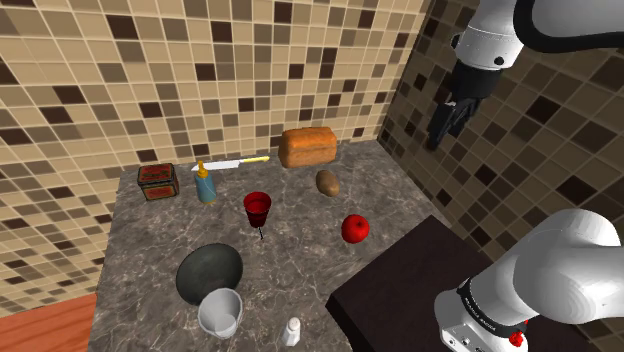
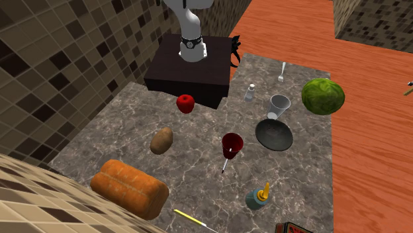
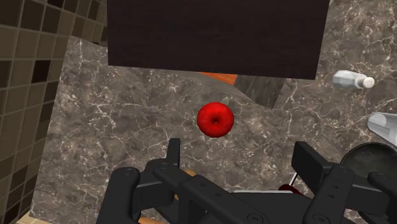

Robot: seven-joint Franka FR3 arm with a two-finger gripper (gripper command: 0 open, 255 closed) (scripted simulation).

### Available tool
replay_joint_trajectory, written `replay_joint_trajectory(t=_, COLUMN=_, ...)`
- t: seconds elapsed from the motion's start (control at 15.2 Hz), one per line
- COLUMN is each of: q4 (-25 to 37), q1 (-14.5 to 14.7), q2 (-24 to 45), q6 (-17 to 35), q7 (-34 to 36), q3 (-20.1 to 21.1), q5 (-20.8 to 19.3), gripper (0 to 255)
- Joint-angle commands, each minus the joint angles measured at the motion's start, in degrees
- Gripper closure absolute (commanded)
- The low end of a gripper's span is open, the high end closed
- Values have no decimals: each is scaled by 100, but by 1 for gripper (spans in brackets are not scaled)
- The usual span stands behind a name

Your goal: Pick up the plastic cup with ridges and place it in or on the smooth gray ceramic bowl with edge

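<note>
The pale grey cup stands upright near the table's front edge in the shoulder view, right beside the dark grey bowl. The second exterior view shows the cup just behind the bowl. My black gripper hangs high in the air by the tiled wall at the shoulder view's right, far from both. In the wrist view the gripper is open with nothing between its fingers, above a red apple. The cup's rim and the bowl's edge sit well off to one side.
On the marble table: a red cup, apple, potato, bread loaf, knife, bottle, red box, white shaker. A green melon and fork lie near the pale grey cup. The dark stand borders the table.
</note>
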Motion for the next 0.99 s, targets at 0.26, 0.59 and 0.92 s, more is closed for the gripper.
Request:
replay_joint_trajectory(t=0.26, q4=-333, q1=84, q2=443, q6=862, q7=131, q3=90, q5=198, gripper=0)
replay_joint_trajectory(t=0.59, q4=-565, q1=200, q2=1192, q6=1957, q7=259, q3=212, q5=434, gripper=0)
replay_joint_trajectory(t=0.92, q4=-577, q1=321, q2=2124, q6=3027, q7=349, q3=337, q5=653, gripper=0)
